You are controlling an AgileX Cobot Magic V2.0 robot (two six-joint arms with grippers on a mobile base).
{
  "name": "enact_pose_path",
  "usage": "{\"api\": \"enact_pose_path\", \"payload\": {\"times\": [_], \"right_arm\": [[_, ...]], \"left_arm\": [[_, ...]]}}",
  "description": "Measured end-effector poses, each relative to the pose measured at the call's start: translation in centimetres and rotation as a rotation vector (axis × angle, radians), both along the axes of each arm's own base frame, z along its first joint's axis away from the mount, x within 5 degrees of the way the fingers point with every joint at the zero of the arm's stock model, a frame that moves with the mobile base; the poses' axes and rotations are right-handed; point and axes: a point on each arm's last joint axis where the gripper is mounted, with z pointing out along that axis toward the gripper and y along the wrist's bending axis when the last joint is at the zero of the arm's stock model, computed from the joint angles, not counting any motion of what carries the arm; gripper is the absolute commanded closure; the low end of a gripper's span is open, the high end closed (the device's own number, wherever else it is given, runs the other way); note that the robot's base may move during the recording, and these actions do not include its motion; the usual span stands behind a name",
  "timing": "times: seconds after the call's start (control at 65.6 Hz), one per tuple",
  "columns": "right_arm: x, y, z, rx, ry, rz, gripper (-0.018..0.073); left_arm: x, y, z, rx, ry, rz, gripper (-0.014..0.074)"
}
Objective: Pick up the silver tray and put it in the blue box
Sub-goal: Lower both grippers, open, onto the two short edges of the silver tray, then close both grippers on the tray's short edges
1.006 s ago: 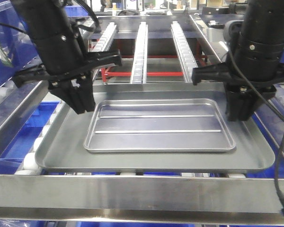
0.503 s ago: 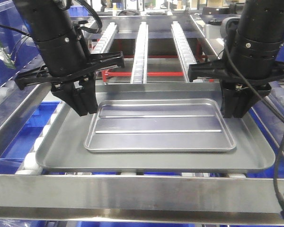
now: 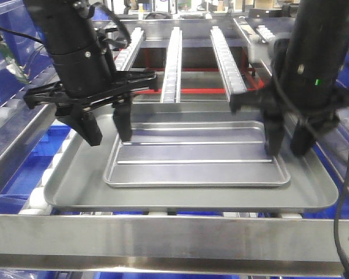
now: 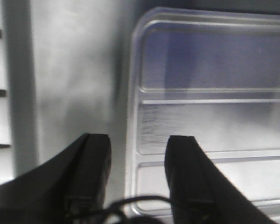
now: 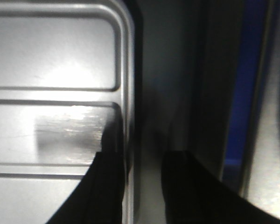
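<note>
- Your silver tray (image 3: 195, 154) lies flat inside the larger grey tray (image 3: 75, 189) on the roller rack (image 3: 173, 58), with its two ridges running left to right.
- Your left gripper (image 3: 107, 131) is spread wide and straddles the silver tray's left rim: one finger is over the grey tray, the other over the ridged floor.
- Your right gripper (image 3: 286, 142) is likewise parted across the right rim, with nothing pinched between its fingers.
- You cannot tell from these views whether any fingertip touches metal.

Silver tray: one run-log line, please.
pre-grasp | left gripper: open, astride silver tray rim | right gripper: open, astride opposite rim | silver tray: inside grey tray
</note>
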Motion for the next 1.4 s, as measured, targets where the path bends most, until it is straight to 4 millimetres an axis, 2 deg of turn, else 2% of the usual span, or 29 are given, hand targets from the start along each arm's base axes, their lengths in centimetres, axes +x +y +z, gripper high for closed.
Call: {"api": "enact_pose_path", "payload": {"times": [0.091,0.549,0.869,1.402], "right_arm": [[0.0,0.1,-0.1,0.008,-0.001,-0.002,0.0163],[0.3,0.2,0.0,0.019,-0.026,0.002,0.0164],[0.2,0.2,0.0,0.02,-0.026,0.001,0.0164],[0.3,0.2,-0.4,0.017,-0.017,0.001,0.0164]], "left_arm": [[0.0,0.0,0.0,-0.003,0.002,0.002,0.0366],[0.1,0.0,0.0,-0.005,-0.004,0.001,0.0366],[0.2,0.0,-2.1,0.04,0.036,-0.006,0.0366],[0.4,0.0,-2.1,0.04,0.012,-0.012,0.0366]]}}
